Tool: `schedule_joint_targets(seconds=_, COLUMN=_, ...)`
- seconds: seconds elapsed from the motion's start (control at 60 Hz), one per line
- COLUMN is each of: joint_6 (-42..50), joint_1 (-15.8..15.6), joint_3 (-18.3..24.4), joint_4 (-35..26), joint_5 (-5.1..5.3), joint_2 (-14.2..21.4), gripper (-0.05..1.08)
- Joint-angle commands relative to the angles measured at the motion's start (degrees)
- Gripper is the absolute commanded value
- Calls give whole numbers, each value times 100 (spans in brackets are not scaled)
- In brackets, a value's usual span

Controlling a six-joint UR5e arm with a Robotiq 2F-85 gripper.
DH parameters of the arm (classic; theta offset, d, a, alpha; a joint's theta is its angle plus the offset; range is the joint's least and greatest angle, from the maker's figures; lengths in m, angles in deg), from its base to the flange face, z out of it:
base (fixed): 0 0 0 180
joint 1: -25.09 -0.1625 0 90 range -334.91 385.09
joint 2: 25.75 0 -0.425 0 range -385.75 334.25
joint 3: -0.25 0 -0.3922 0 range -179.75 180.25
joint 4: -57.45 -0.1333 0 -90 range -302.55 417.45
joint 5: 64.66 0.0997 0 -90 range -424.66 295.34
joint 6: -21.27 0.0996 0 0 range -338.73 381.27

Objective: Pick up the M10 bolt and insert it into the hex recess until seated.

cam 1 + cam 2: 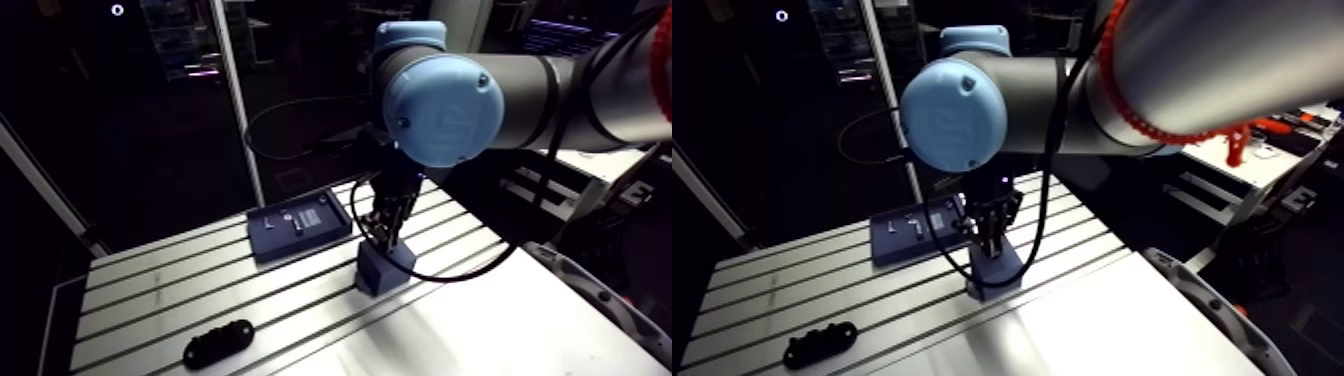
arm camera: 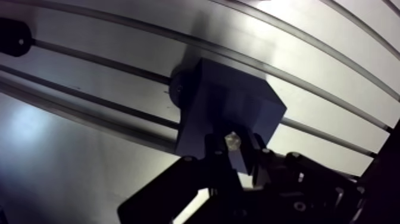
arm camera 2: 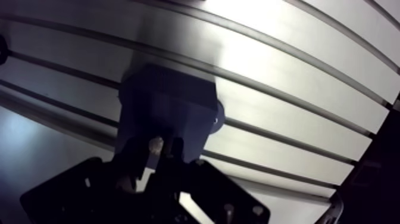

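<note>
m10 bolt point(image 2: 232, 140) is being pinched between the fingers point(image 2: 215, 156), its pale end being held right over the top of the blue block point(image 2: 229, 107), which is being carried by the slotted tabletop point(image 1: 150, 290). behind the block a blue tray point(image 1: 298, 225) is being seen; well in front of it, a black part point(image 1: 218, 343).

Open along right and near right of counter point(image 1: 150, 285)
Blocked at centre by blue block point(image 1: 385, 272) under tool point(image 1: 385, 238) clamped on bolt point(image 2: 232, 140); blue tray point(image 1: 300, 228) just far-left, black part point(image 1: 218, 343) near left.
</note>
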Motion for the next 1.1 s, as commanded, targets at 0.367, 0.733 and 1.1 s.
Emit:
schedule_joint_targets(seconds=0.367, joint_6=-628, joint_1=-1, joint_3=6, joint_4=8, joint_5=-11, joint_2=-8, gripper=80)
schedule_joint_targets(seconds=0.733, joint_6=-1008, joint_1=-8, joint_3=6, joint_4=8, joint_5=7, joint_2=19, gripper=80)
schedule_joint_targets(seconds=1.1, joint_6=-1267, joint_1=-9, joint_3=5, joint_4=17, joint_5=14, joint_2=10, gripper=80)
